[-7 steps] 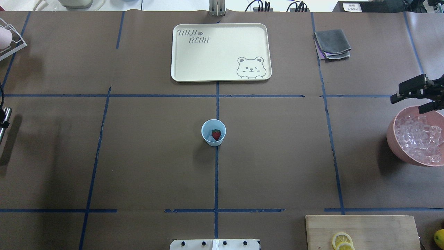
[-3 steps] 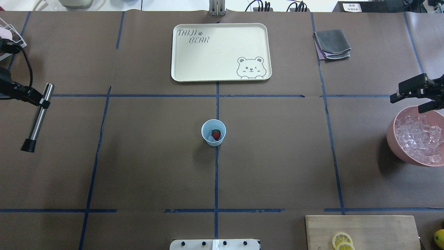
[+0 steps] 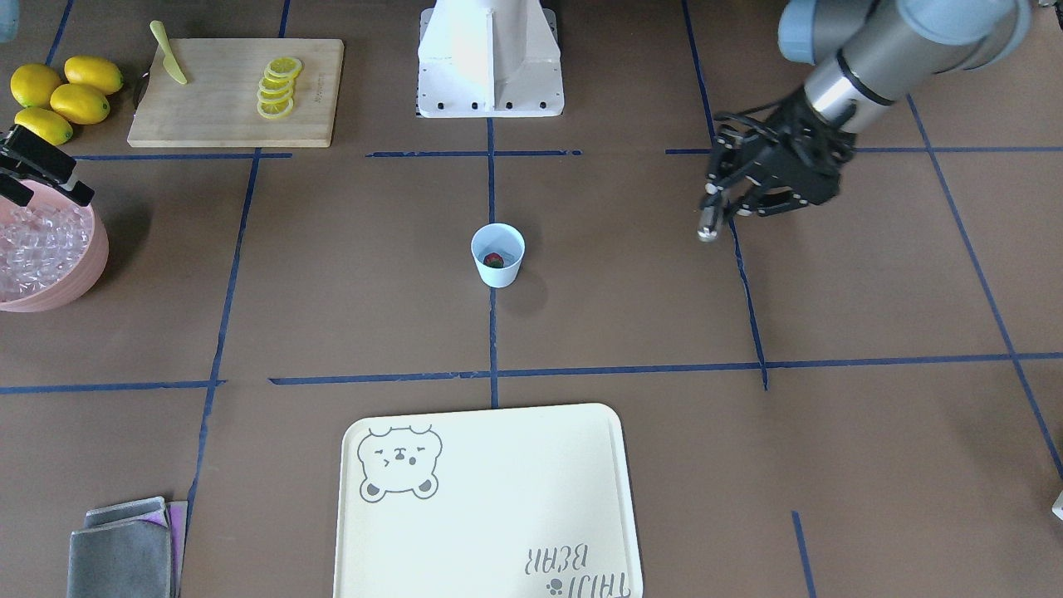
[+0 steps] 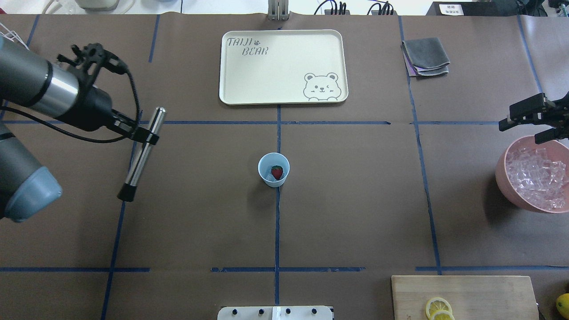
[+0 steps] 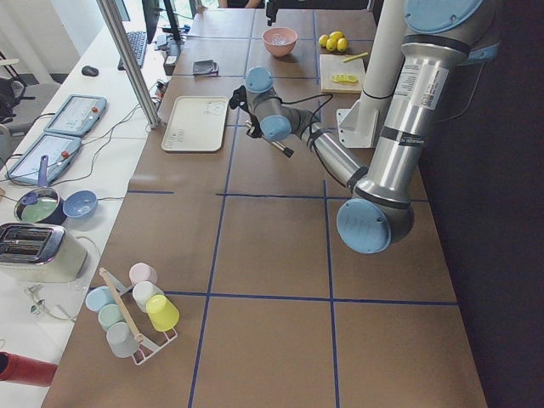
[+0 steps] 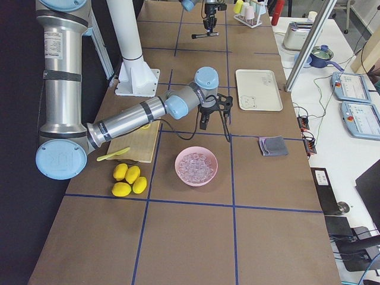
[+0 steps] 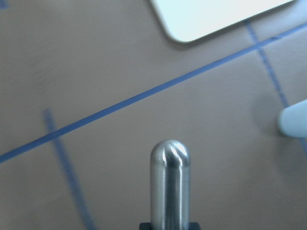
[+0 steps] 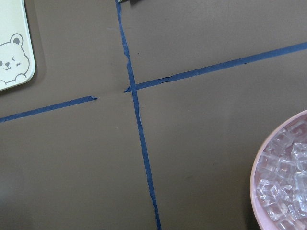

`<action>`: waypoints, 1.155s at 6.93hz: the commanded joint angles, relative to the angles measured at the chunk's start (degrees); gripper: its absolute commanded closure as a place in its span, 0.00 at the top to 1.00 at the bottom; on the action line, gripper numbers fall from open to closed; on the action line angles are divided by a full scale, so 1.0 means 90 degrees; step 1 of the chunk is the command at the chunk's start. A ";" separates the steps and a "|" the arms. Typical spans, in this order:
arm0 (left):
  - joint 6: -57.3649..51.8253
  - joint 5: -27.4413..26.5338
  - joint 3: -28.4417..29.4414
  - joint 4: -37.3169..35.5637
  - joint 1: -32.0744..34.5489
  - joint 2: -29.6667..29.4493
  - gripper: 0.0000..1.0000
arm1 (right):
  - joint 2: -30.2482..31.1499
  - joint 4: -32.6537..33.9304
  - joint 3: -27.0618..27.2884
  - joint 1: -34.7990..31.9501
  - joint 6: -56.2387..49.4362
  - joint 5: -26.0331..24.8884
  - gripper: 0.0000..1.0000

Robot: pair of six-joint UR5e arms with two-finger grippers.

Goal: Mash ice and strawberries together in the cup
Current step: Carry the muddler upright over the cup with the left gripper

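While the left gripper [image 4: 146,134] is clenched around a steel rod [image 4: 141,153] a little below its rounded upper end, the rod hangs tilted above the table [image 4: 355,200], with its black tip lower and nearer. It is well to the left of the cup [image 4: 261,163]. The pale-blue cup stands upright at the middle of the table, on a blue tape line, apart from both arms. One strawberry [image 4: 277,172] lies inside it, dark red with a bit of green.

At the right edge sits a pink bowl [image 4: 502,182] heaped with ice [image 4: 533,178]. The right gripper [image 4: 520,134] hovers over the bowl's far rim, its fingers spread and holding nothing.

Beyond the cup, on the far side, lies a cream tray [image 4: 249,80] printed with a bear. A folded grey cloth [image 4: 425,55] lies to the right of the tray. On the near right is a wooden cutting board [image 4: 480,293] with lemon slices [image 4: 438,307] on it.
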State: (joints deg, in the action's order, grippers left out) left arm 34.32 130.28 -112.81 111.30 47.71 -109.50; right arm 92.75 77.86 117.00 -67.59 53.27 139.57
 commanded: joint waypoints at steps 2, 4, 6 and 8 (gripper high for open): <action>-0.0014 -0.1527 0.0199 0.2689 -0.0630 -0.0637 0.02 | -0.0023 0.0001 -0.0021 0.0010 -0.0011 0.0000 0.99; -0.0034 -0.4143 0.0609 0.4655 -0.1692 -0.0714 0.05 | -0.0033 -0.0008 -0.0011 0.0010 -0.0011 0.0000 0.99; -0.0479 -0.5234 0.1612 0.6706 -0.2398 -0.0724 0.06 | -0.0042 -0.0008 -0.0021 0.0010 -0.0011 0.0000 0.99; -0.0873 -0.5773 0.1919 0.7213 -0.2692 -0.0744 0.07 | -0.0033 -0.0008 0.0018 0.0000 0.0008 0.0000 0.99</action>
State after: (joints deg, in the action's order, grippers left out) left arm 27.97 80.99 -97.27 173.46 25.22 -116.09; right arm 92.44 77.79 116.96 -67.55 53.22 139.57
